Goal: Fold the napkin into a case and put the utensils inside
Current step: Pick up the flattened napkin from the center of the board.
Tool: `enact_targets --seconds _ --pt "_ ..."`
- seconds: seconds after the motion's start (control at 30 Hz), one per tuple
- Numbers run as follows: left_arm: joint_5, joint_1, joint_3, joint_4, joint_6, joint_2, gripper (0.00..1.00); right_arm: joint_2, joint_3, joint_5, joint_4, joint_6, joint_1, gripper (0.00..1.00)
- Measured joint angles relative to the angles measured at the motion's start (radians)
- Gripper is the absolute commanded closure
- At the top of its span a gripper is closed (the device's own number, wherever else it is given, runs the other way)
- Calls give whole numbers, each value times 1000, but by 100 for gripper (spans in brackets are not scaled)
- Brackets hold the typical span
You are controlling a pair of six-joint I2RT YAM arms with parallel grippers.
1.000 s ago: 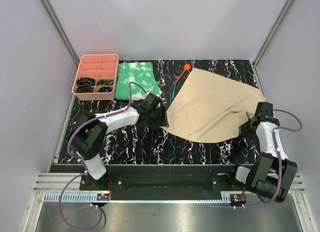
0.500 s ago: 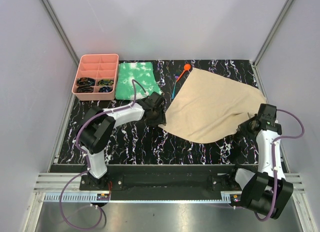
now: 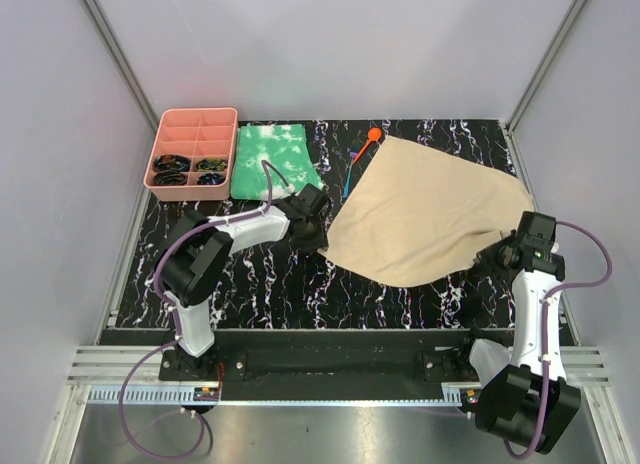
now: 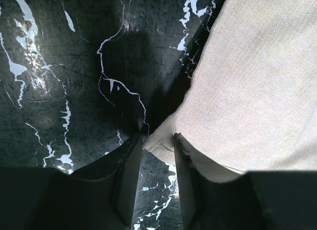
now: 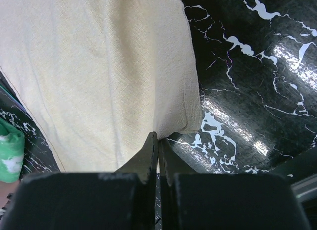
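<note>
1. Two arms show on my screen, one at each side of the napkin (image 3: 430, 214).
2. The napkin lies spread open on the right half of the black table (image 3: 260, 284). Most of it is flat.
3. My left claw (image 3: 321, 241) is down low at the napkin's left corner. Its fingers are only a little way apart. In the left wrist view, that corner sits right between the two tips, and I can see bare table in the gap behind it. I cannot tell if the tips press the cloth.
4. My right claw (image 3: 495, 252) is squeezed all the way shut. It pinches the napkin's near right corner, and the cloth there is pulled up into a small ridge.
5. The orange spoon (image 3: 371, 137) and the blue utensil (image 3: 348, 180) lie on the table at the napkin's far left edge, just beside it. They are not inside the napkin.
6. A green and white cloth (image 3: 275, 159) lies to the left of them. A pink tray (image 3: 198, 111) sits just left of that cloth.
</note>
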Motion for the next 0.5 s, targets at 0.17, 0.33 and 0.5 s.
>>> enact_targets --seconds 0.17,0.33,0.5 --pt "-8 0 -6 25 -2 2 81 -17 0 -5 -11 1 0 100" --pt "-11 0 -14 58 32 -6 98 -46 0 -8 -15 2 0 100" --pt "-10 0 -13 58 91 -56 100 -84 45 26 -46 1 0 100"
